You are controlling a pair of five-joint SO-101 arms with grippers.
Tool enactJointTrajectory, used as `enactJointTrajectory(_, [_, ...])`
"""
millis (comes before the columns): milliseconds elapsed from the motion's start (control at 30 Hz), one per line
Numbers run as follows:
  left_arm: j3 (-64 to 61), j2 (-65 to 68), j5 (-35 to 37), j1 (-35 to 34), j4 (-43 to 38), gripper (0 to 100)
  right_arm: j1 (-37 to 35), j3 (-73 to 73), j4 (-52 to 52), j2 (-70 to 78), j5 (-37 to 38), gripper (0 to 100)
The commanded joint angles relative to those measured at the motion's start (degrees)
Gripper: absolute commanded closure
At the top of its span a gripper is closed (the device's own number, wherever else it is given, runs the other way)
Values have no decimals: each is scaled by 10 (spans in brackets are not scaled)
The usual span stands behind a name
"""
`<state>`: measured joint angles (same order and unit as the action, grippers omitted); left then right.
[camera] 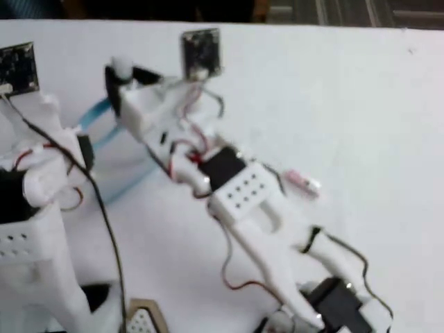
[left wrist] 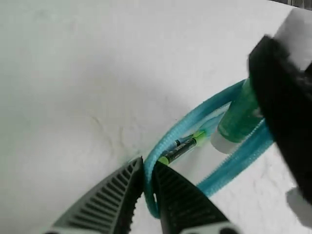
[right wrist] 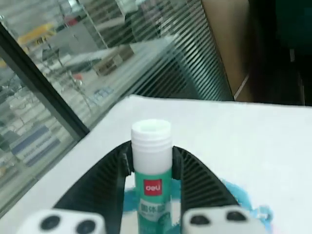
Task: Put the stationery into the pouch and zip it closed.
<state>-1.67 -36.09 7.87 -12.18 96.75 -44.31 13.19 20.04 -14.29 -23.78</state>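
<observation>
**Glue stick at the pouch mouth**

The right tool (right wrist: 151,152) is clamped on the glue stick (right wrist: 151,195). In the high view the pouch (left wrist: 195,114) lies at about 6 o'clock from it, and the stick's long axis points down into its mouth. The left tool (left wrist: 147,168) is pinched on the rim, near a pen (left wrist: 180,148) inside.

One white-capped green glue stick (right wrist: 151,161), one green-and-black pen (left wrist: 181,147), one turquoise-edged pouch (left wrist: 168,141), one small pink object (camera: 303,182), two white plastic robot arms (camera: 243,194) (camera: 35,236), two dark square camera boards (camera: 201,50) (camera: 17,67).
</observation>
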Motion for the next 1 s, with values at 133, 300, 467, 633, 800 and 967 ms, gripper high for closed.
enactJointTrajectory(133, [2,14,-3,-2,-6,976,-29,29,30,-22,48,944])
enactJointTrajectory(300, [2,14,-3,-2,-6,976,-49,25,65,-72,55,728])
enactJointTrajectory(467, [2,14,-3,-2,-6,976,-30,25,84,-130,55,714])
enactJointTrajectory(633, [2,14,-3,-2,-6,976,22,22,95,-180,61,738])
enactJointTrajectory(800, [2,14,-3,-2,-6,976,167,-26,204,-174,159,744])
enactJointTrajectory(967, [2,14,-3,-2,-6,976,309,-42,355,-102,367,744])
